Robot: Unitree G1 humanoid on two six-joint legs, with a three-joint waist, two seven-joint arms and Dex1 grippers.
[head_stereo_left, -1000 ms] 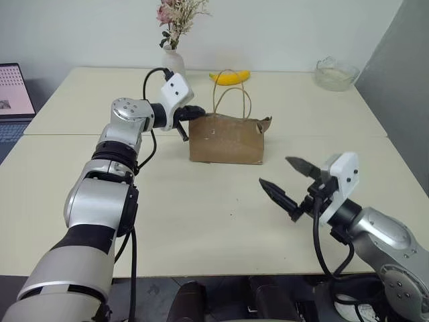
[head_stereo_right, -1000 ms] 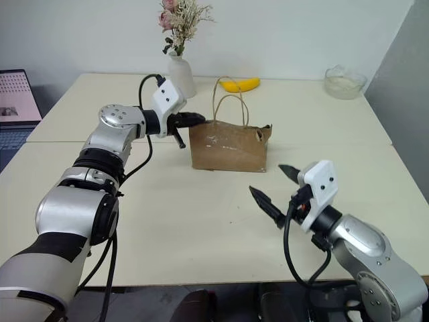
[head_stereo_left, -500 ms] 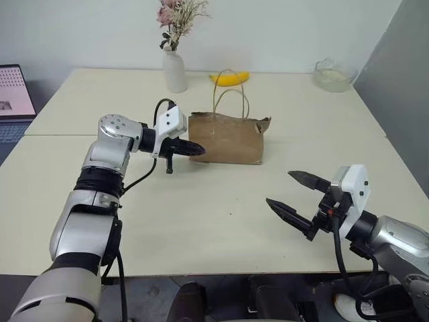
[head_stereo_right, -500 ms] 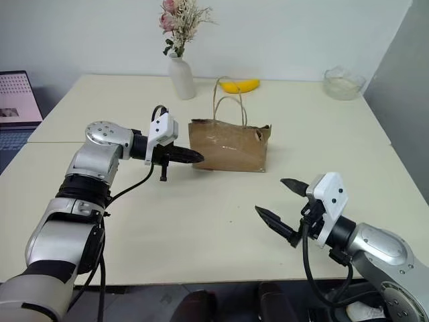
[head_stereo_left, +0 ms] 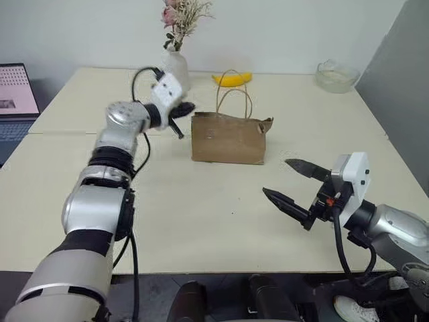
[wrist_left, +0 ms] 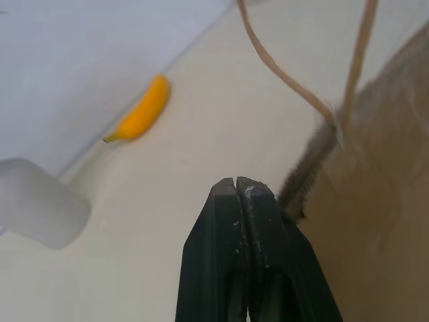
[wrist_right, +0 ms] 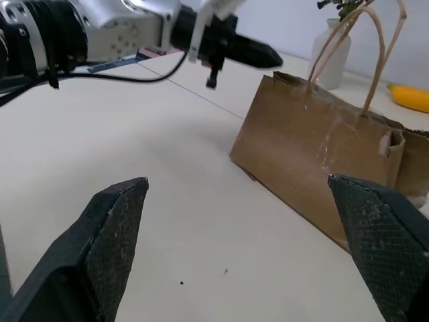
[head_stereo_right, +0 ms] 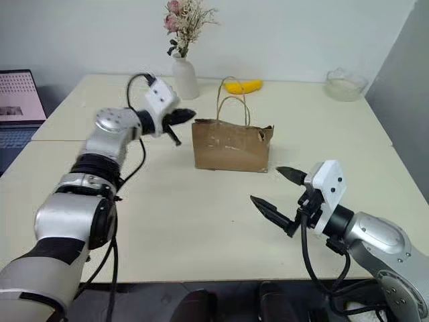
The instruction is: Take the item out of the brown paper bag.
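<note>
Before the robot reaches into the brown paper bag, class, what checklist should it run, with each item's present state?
1. Brown paper bag upright on the table: ok.
2. Bag mouth open wide enough to enter: cannot tell.
3. Item visible inside the bag: cannot tell.
4. Left claw near the bag's top corner, shut and empty: ok.
5. Right claw open and empty: ok.
6. Right claw at the bag: not ok, it is apart from the bag.
</note>
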